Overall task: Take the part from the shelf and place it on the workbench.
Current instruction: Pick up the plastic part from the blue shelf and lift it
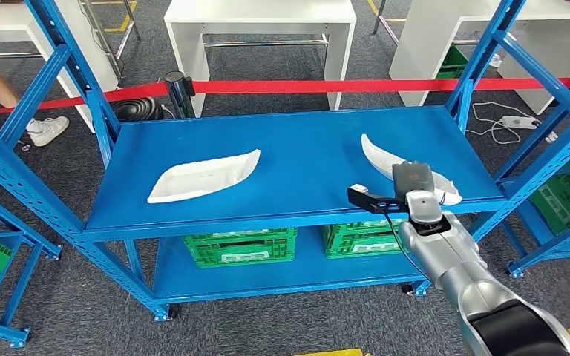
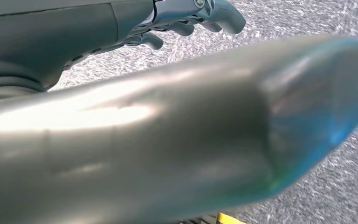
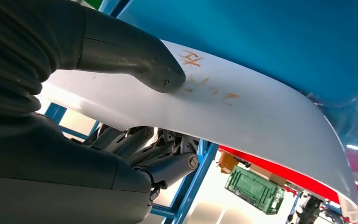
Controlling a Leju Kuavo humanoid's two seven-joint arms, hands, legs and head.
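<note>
Two white curved parts lie on the top board of the blue shelf [image 1: 304, 141]. One part [image 1: 204, 176] is left of the middle. The other part [image 1: 377, 154] lies at the right, near the front edge. My right hand [image 1: 423, 194] is at that part's near end. In the right wrist view the thumb [image 3: 158, 70] presses on top of the white part [image 3: 261, 112] and the fingers [image 3: 168, 158] curl beneath it, so the hand grips it. The part bears orange handwriting. My left hand [image 2: 191, 18] hangs over grey carpet, holding nothing.
Green crates [image 1: 239, 246] stand on the lower board. A red barrier tape [image 1: 341, 85] runs behind the shelf, with white tables [image 1: 260, 22] beyond. Blue racks [image 1: 15, 148] flank both sides. A person's shoe [image 1: 44, 130] is at the far left.
</note>
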